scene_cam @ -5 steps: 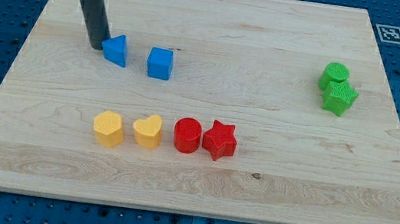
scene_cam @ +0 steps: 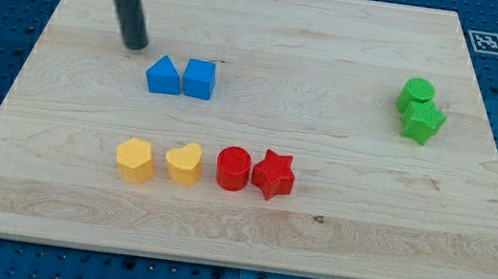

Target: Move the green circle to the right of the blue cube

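The green circle (scene_cam: 418, 91) sits near the view's right edge of the wooden board, touching the green star (scene_cam: 422, 120) just below it. The blue cube (scene_cam: 199, 79) lies in the upper left part, with the blue triangle (scene_cam: 163, 76) touching its left side. My tip (scene_cam: 135, 46) is up and to the left of the blue triangle, a short gap away, and far to the left of the green circle.
A yellow hexagon (scene_cam: 135, 159), a yellow heart (scene_cam: 184, 163), a red circle (scene_cam: 234, 168) and a red star (scene_cam: 273, 174) form a row in the lower middle. A marker tag (scene_cam: 485, 41) is at the board's top right corner (scene_cam: 458, 18).
The blue triangle has slid right and now touches the blue cube. My tip has moved slightly up and right, away from the triangle.
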